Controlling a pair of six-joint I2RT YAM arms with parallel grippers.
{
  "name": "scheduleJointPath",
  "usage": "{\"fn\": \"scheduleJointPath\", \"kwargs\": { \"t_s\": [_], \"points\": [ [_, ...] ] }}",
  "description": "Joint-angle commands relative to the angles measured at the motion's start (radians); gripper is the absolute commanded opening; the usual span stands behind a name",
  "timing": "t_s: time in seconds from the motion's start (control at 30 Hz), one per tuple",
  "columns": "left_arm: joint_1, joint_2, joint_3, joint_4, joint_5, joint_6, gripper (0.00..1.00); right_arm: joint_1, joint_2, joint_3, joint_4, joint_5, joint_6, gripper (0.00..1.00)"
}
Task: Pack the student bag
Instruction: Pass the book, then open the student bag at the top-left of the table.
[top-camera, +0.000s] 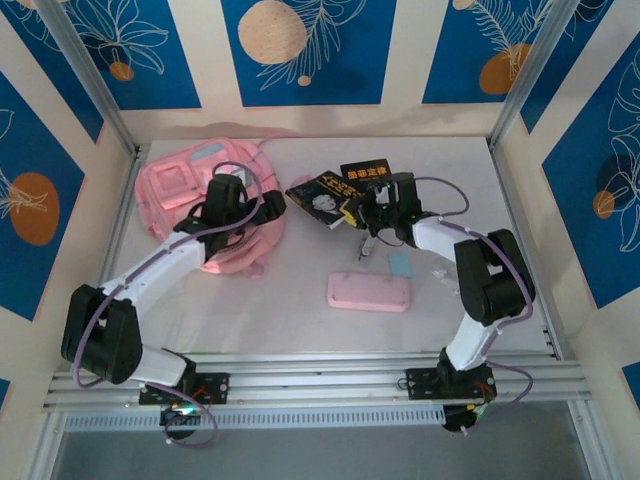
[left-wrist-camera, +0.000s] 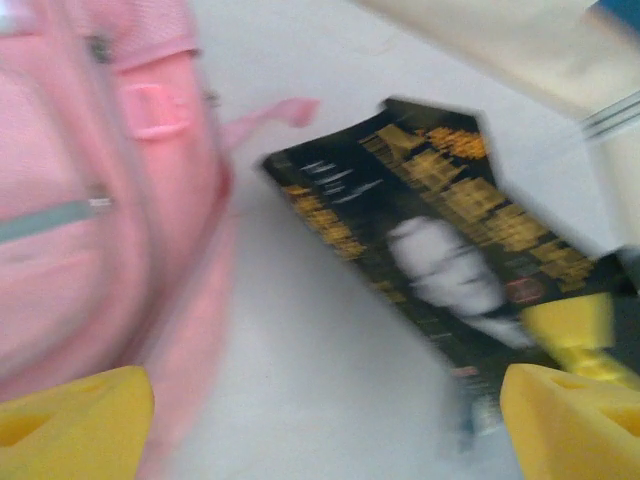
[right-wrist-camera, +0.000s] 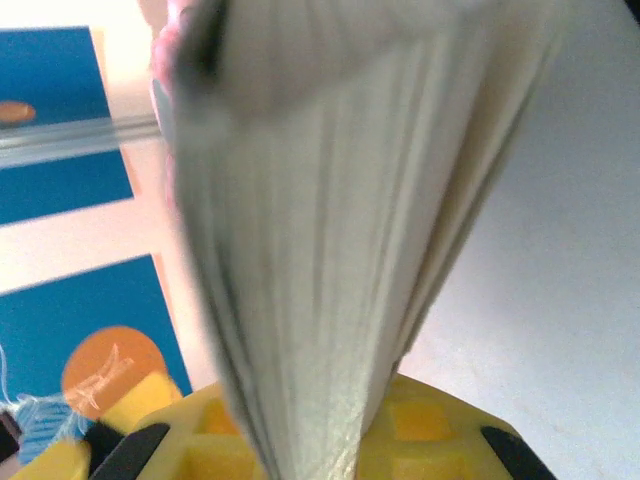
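Counter (top-camera: 300, 330): white, carries everything.
Student bag (top-camera: 170, 190): pink, flat at far left of counter, near edge under my left arm.
Black book (top-camera: 325, 195): yellow lettering, face on cover, just right of bag; pages fanned in right wrist view.
Pink pencil case (top-camera: 368, 292): flat, mid-counter, well apart from bag.
My left hand (left-wrist-camera: 320, 430): released, yellow fingers (left-wrist-camera: 75, 425) wide, nothing between them, above bag's edge and book.
My right hand (right-wrist-camera: 320, 455): clenched on book's edge.
Pale blue piece (top-camera: 401, 265): small, just beyond pencil case.
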Motion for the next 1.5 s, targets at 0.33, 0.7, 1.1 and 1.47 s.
{"fn": "scheduleJointPath", "kwargs": {
  "t_s": [0.33, 0.7, 1.1, 1.47],
  "points": [
    [0.077, 0.172, 0.167, -0.473, -0.244, 0.563, 0.88, -0.074, -0.101, 0.11, -0.304, -0.172, -0.332, 0.0],
    [0.13, 0.302, 0.249, -0.445, -0.253, 0.716, 0.78, -0.075, -0.118, 0.083, -0.274, -0.188, -0.339, 0.0],
    [0.177, 0.453, 0.247, -0.484, -0.11, 0.72, 0.83, -0.111, -0.159, 0.041, -0.263, -0.166, -0.33, 0.0],
    [0.183, 0.549, 0.39, -0.579, 0.012, 0.666, 0.0, -0.159, -0.214, 0.009, -0.262, -0.168, -0.329, 0.0]
  ]
}}
